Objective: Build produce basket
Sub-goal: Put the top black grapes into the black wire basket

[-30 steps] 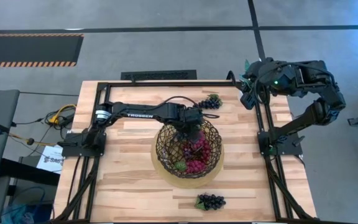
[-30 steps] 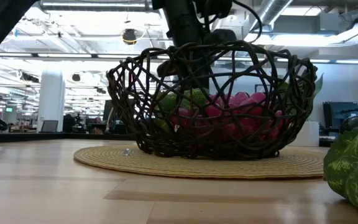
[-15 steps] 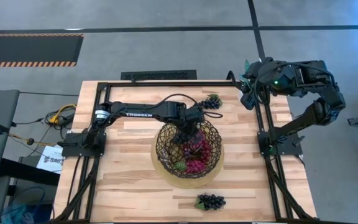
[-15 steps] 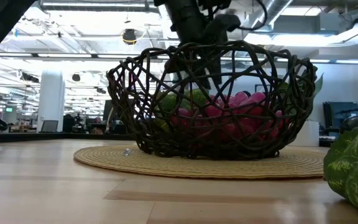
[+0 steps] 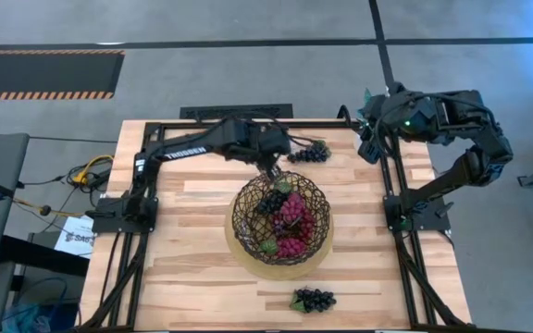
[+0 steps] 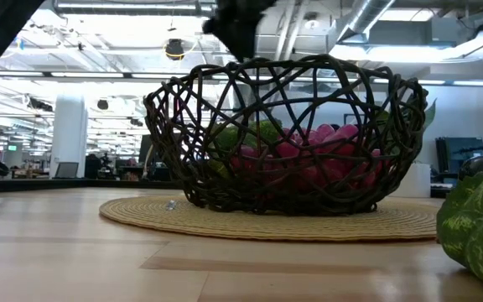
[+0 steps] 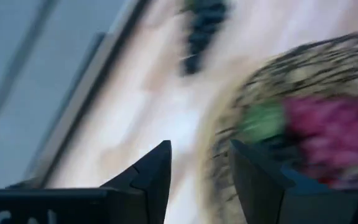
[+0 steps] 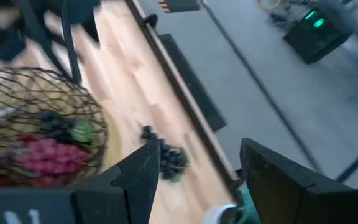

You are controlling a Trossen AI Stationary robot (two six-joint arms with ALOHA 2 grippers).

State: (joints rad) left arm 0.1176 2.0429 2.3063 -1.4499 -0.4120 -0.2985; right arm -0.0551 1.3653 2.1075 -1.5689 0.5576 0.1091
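The brown woven basket (image 5: 282, 222) stands on its tan round base in the middle of the table and also shows in the low view (image 6: 283, 138). Red-magenta bunches (image 5: 292, 220) and a dark bunch (image 5: 271, 200) lie inside it. One dark bunch (image 5: 311, 152) lies on the table beyond the basket, and another (image 5: 313, 299) lies near the front edge. My left gripper (image 7: 201, 163) is open and empty, raised above the basket's far rim (image 5: 274, 166). My right gripper (image 8: 197, 163) is open and empty, high over the table's far right corner (image 5: 370, 139).
A black metal frame (image 5: 239, 122) runs along the table's far and side edges. A green striped leaf (image 6: 480, 226) fills the low view's right edge. A white pot rim (image 8: 219, 214) shows just below my right gripper. Bare wood lies left of the basket.
My left gripper has risen out of the basket and drawn back toward the table's far edge. A dark bunch with a green leaf now shows in the basket's far left part, where the gripper stood.
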